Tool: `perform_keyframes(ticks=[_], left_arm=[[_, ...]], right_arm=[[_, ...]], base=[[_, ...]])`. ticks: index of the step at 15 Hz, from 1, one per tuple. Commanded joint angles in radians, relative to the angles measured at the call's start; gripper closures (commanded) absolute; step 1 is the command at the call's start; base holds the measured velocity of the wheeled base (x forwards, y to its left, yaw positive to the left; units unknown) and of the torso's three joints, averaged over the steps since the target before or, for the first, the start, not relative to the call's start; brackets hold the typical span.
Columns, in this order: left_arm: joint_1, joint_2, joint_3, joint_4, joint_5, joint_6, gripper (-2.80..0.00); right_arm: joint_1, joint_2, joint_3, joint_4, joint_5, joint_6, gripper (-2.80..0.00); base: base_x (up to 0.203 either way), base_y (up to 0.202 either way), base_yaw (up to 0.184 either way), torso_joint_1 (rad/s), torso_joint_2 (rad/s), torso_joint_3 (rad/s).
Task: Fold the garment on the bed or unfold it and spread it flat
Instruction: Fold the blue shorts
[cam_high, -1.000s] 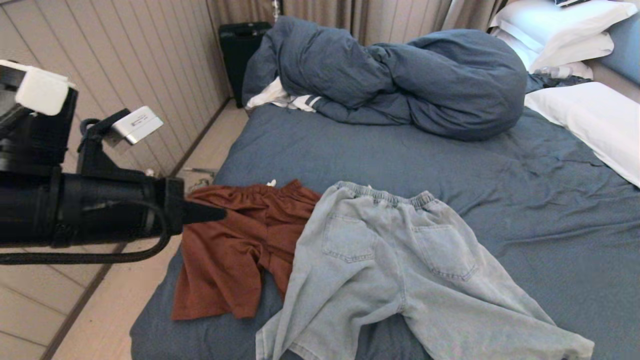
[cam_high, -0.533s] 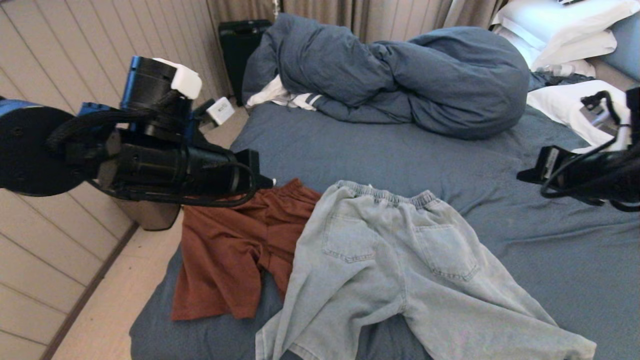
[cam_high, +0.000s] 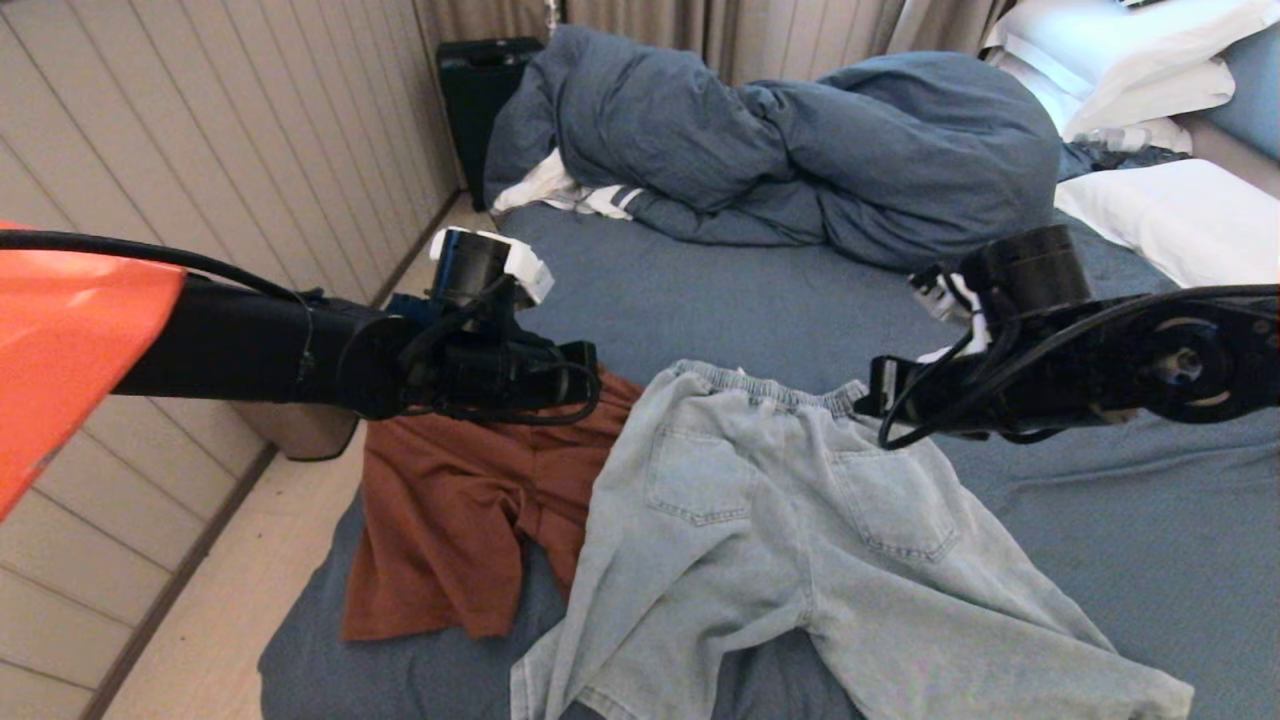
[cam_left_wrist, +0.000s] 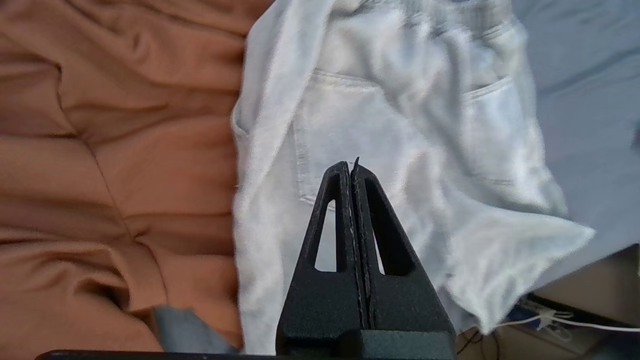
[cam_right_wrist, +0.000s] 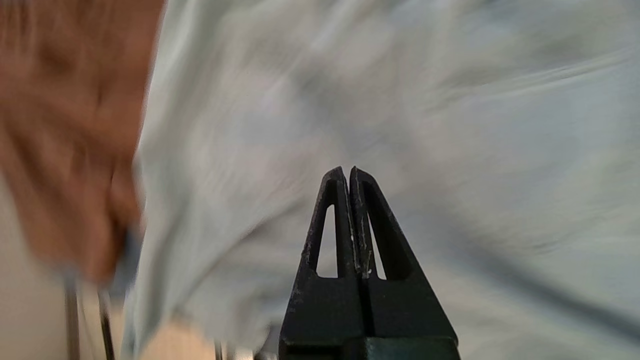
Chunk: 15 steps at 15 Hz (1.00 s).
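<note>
Pale blue denim trousers (cam_high: 780, 520) lie flat and back side up on the bed's slate-blue sheet (cam_high: 800, 310), overlapping rust-brown shorts (cam_high: 450, 510) to their left. My left arm (cam_high: 480, 360) reaches in over the shorts' waistband. My right arm (cam_high: 1040, 370) hangs over the trousers' right waistband corner. In the left wrist view my left gripper (cam_left_wrist: 351, 165) is shut and empty above the trousers (cam_left_wrist: 410, 115), with the shorts (cam_left_wrist: 100, 150) beside them. The right wrist view shows my right gripper (cam_right_wrist: 348, 171) shut and empty above blurred denim (cam_right_wrist: 450, 125).
A bunched blue duvet (cam_high: 800, 150) fills the far side of the bed, with white pillows (cam_high: 1180, 220) at the far right. A black suitcase (cam_high: 480, 100) stands by the panelled wall. Wooden floor (cam_high: 220, 620) and a grey bin (cam_high: 300, 430) lie left of the bed.
Both arms have swung in over the bed: the left stretched out toward the shorts' waistband, the right came in from the right edge toward the trousers' waistband. The garments have not moved.
</note>
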Motion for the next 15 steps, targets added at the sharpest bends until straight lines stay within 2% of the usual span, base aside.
perform_keyframes(ticks=[1,3,6,9,11,15], left_arm=[[0.007,0.093,-0.055,-0.008,0.000,-0.001,0.00],[0.009,0.144,-0.088,-0.010,0.006,0.001,0.00],[0.002,0.196,-0.071,-0.011,0.031,0.020,0.00],[-0.003,0.232,-0.072,-0.012,0.073,0.036,0.00],[-0.003,0.237,-0.086,-0.014,0.083,0.036,0.00],[-0.003,0.199,-0.063,-0.047,0.085,0.027,0.00]], right_arm=[[0.091,0.052,0.035,-0.003,-0.089,0.006,0.00],[0.062,0.039,0.059,-0.003,-0.101,0.006,0.00],[0.030,-0.001,0.124,-0.008,-0.094,-0.002,0.00],[-0.037,0.010,0.120,-0.091,-0.094,-0.002,0.00],[-0.093,0.051,0.080,-0.158,-0.095,-0.003,0.00],[-0.173,0.228,-0.053,-0.187,-0.115,-0.006,0.00]], base=[[0.000,0.000,0.000,0.000,0.00,0.000],[0.000,0.000,0.000,0.000,0.00,0.000],[0.000,0.000,0.000,0.000,0.00,0.000],[0.000,0.000,0.000,0.000,0.00,0.000],[0.000,0.000,0.000,0.000,0.00,0.000],[0.000,0.000,0.000,0.000,0.00,0.000]])
